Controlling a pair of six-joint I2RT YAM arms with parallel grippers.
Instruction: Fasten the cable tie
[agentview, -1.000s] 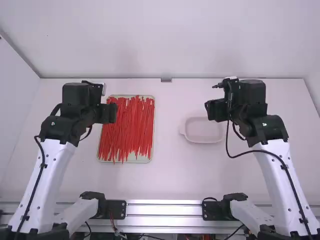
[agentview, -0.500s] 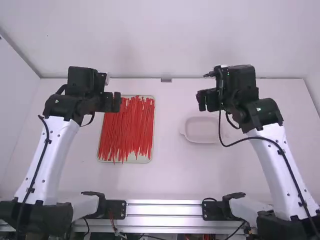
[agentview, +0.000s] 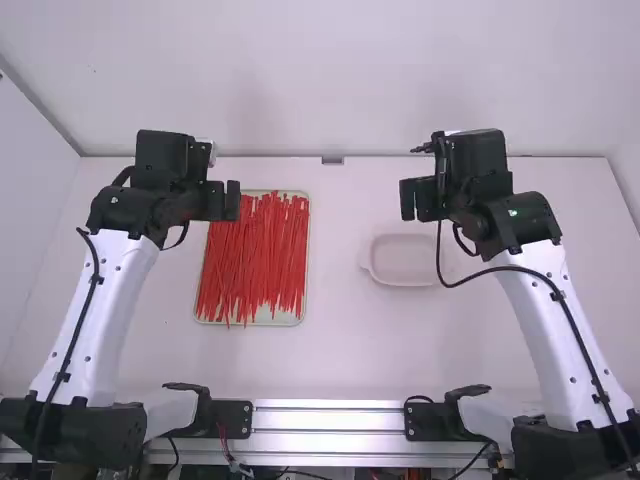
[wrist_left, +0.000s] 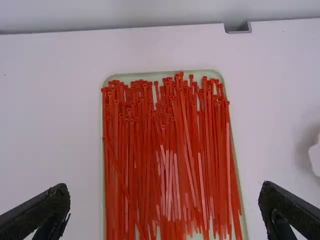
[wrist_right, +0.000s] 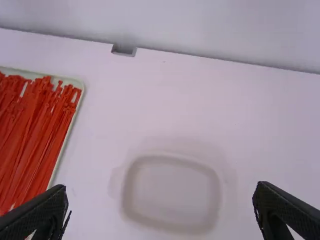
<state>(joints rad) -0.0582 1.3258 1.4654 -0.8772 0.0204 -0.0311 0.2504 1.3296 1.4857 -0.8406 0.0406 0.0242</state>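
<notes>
The left gripper (agentview: 228, 203) stood wide open and empty over the tray's (agentview: 270, 322) far left corner. The red ties (agentview: 255, 260) lay heaped on the tray, untouched. The right gripper (agentview: 410, 198) was also wide and empty, over the dish (agentview: 405, 262), right of the tray.

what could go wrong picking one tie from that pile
The cable ties lie packed and overlapping on the tray, so the open left end effector may well pinch several at once or drag neighbours over the rim. They also lie flat, so a grasp might slide off without lifting one.
</notes>
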